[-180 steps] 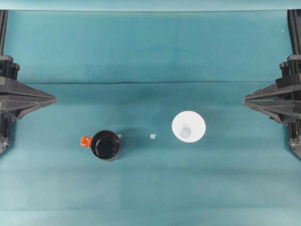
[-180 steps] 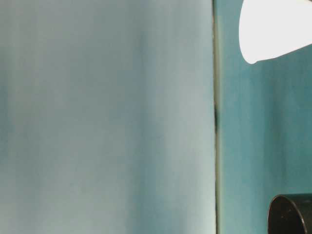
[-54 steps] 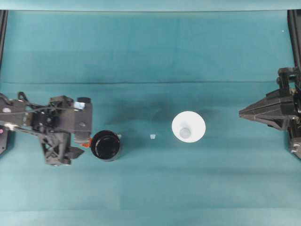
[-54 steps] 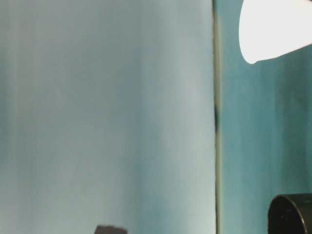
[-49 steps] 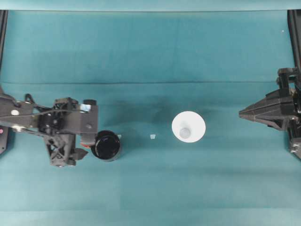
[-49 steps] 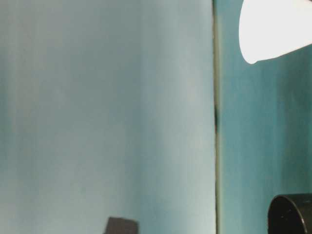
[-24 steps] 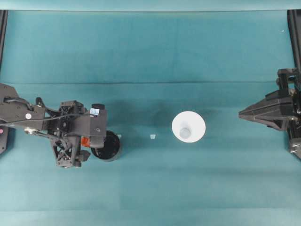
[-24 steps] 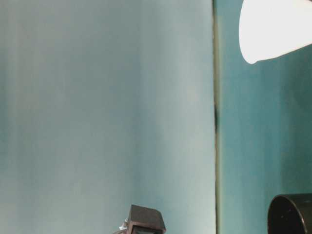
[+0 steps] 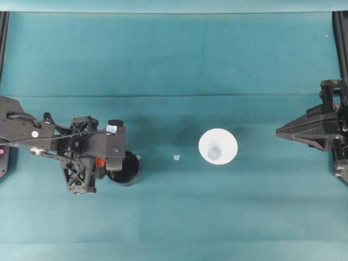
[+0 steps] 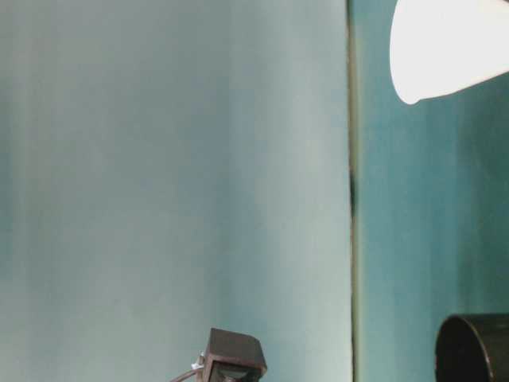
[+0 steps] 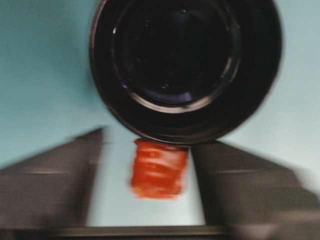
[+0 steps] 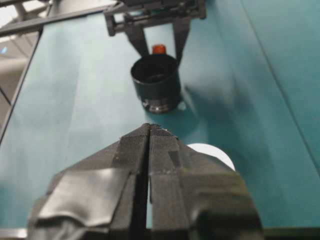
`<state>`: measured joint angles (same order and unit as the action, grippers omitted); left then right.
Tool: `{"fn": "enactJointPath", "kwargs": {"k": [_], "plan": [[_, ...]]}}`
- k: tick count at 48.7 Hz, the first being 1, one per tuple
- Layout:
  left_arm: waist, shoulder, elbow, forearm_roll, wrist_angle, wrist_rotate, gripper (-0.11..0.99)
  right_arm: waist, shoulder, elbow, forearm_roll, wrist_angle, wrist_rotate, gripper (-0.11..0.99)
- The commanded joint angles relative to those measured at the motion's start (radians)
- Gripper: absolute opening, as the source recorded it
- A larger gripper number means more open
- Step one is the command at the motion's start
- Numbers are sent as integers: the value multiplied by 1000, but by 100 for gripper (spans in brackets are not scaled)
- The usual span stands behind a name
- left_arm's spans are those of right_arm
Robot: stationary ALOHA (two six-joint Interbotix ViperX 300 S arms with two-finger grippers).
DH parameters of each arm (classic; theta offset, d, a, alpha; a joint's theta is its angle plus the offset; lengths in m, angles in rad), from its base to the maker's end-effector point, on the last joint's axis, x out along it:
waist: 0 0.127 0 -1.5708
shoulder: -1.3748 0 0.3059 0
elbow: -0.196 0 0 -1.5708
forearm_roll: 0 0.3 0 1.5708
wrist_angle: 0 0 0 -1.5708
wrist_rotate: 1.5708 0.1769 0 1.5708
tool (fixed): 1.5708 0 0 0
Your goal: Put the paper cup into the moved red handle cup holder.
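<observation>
Overhead view, largest to smallest. Teal bench (image 9: 174,60): covers the whole field, with a crease running across it toward the far side. Left gripper (image 9: 106,165): reaches in from the left edge of the bench and hangs over the near-left part of it. Seen from the left wrist camera, its two dark fingers (image 11: 47,185) stand apart on either side of the orange-red handle (image 11: 159,169) and do not touch it; the jaws are spread. Right gripper (image 9: 278,131): sits at the right edge of the bench, well apart from both cups. Seen from the right wrist camera (image 12: 148,131), its taped fingers meet along a thin seam, so the jaws are closed on nothing. Paper cup (image 9: 218,146): white, standing alone right of the bench's middle, wide rim uppermost and greyish base visible inside. Black cup holder (image 9: 126,168): upright and empty on the near-left part of the bench, partly under the left gripper, its handle pointing toward the left edge. Small pale scrap (image 9: 176,157): lies on the bench between holder and paper cup, touching neither.
</observation>
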<state>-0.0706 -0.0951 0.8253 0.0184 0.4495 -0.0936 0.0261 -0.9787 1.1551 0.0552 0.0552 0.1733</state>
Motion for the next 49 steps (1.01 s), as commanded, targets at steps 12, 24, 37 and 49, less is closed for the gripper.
{"fn": "enactJointPath", "kwargs": {"k": [12,24,37,49], "plan": [[-3,-3,-32,2,32,-2,29,-3,5,-9,2,-11,9,-10],[-3,-46,-112,3,110,2,29,-3,3,-8,2,-11,9,-10],[17,-61,-291,5,291,48,29,-5,0,-6,3,-11,9,-10],[37,25,-402,5,308,97,29,-9,-9,-6,3,-12,9,-10]]}}
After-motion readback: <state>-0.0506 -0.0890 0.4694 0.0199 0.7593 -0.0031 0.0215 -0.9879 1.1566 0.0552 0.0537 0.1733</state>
